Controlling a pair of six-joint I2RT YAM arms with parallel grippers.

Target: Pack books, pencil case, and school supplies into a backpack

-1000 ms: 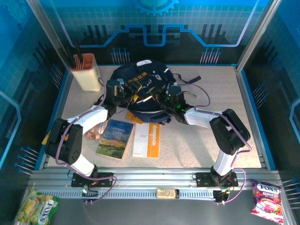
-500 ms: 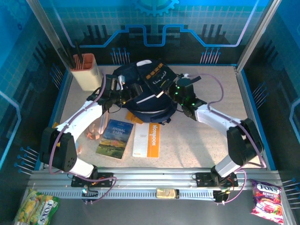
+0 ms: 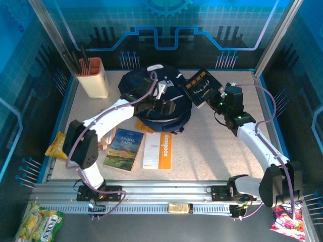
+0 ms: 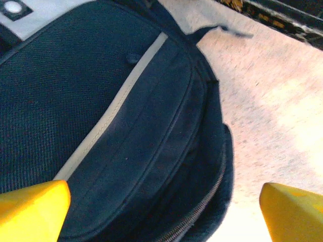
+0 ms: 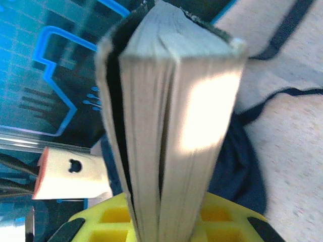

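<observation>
Seeing from the top: black-backed book [image 3: 201,86] clamped in the right gripper [image 3: 217,97], swung out to 3 o'clock of the backpack [image 3: 146,80] since a second ago. Left wrist: left gripper [image 4: 161,209] spread wide over the zip mouth [image 4: 202,201] — newly opened. Right wrist: book edge-on, probably needing lowering into that mouth next.

You'll find a beige holder [image 3: 93,79] at the upper left of the overhead view, standing on the speckled table [image 3: 212,146] by its far corner. Below the aluminium rail [image 3: 151,197] at the bottom, a red FOX'S candy bag [image 3: 286,213] lies at lower right and a yellow-green snack bag [image 3: 39,225] at lower left. A small amber object [image 3: 180,207] sits on the rail, bottom centre. A blue circuit-pattern backdrop [image 3: 166,25] spans the top.
</observation>
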